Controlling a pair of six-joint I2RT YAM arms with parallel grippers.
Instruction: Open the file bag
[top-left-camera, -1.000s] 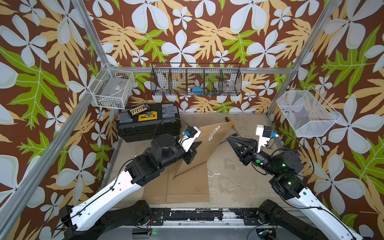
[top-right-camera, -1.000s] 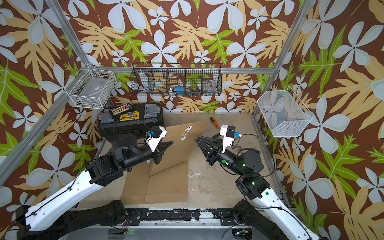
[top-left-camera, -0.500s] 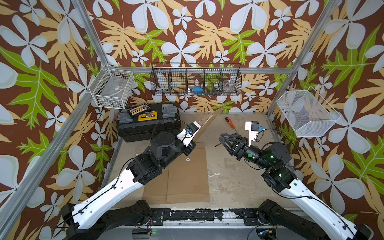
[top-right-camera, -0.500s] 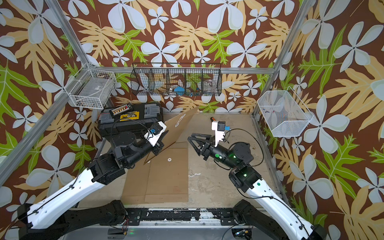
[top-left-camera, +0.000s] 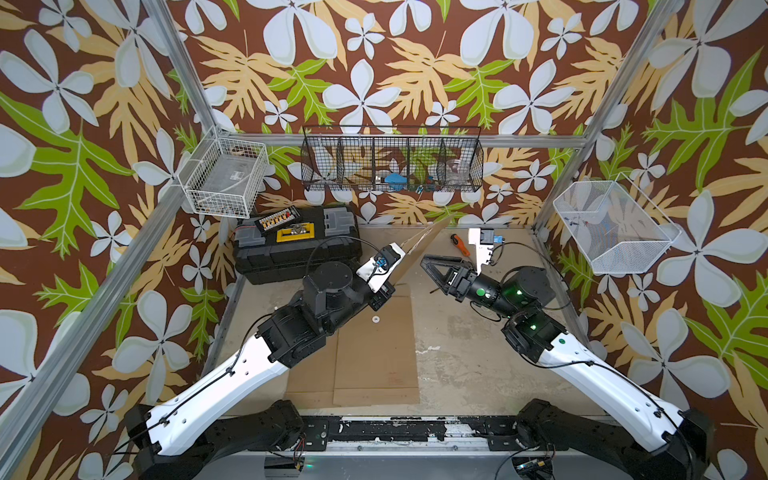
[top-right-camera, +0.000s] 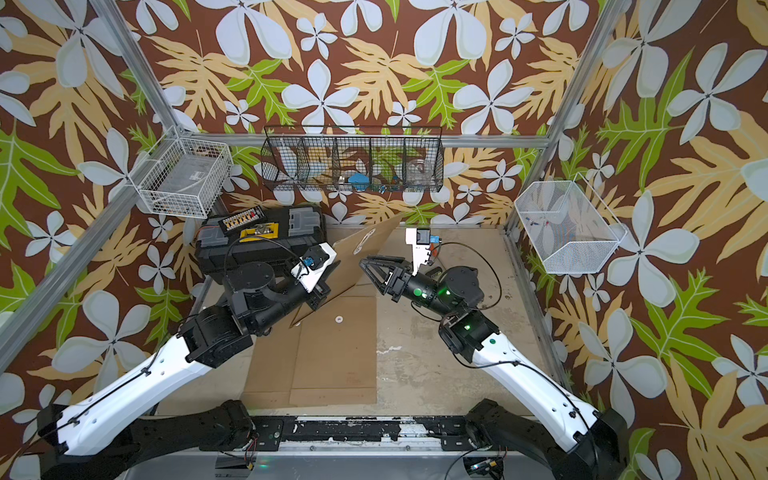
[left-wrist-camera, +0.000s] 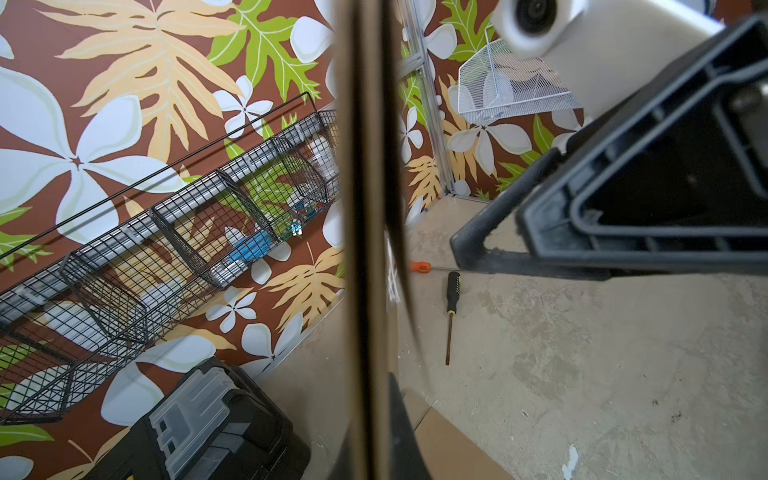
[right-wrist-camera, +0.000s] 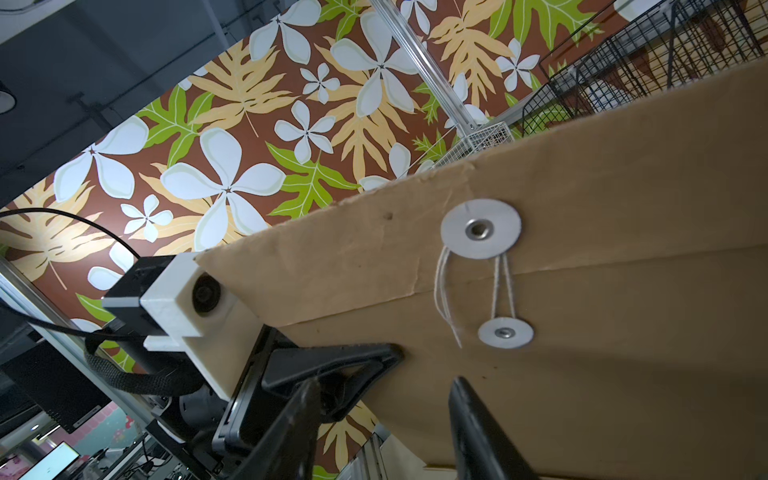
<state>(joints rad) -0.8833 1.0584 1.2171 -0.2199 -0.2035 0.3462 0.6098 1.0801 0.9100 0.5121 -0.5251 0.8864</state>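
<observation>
file bag (left-wrist-camera: 365, 208) blurred, L tool (right-wrist-camera: 386, 355) half hidden

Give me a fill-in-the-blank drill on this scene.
The left end effector is ____ on the file bag.
The right end effector has its jaws ____, holding nothing.
The string runs between ____ white discs.
The toolbox is ____.
Missing words: shut; open; two; black.

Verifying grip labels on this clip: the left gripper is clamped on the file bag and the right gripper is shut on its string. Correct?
Not quite. The right gripper is open, with its jaws apart, empty and clear of the string, as the right wrist view shows. The left gripper is indeed clamped on the file bag.
</observation>
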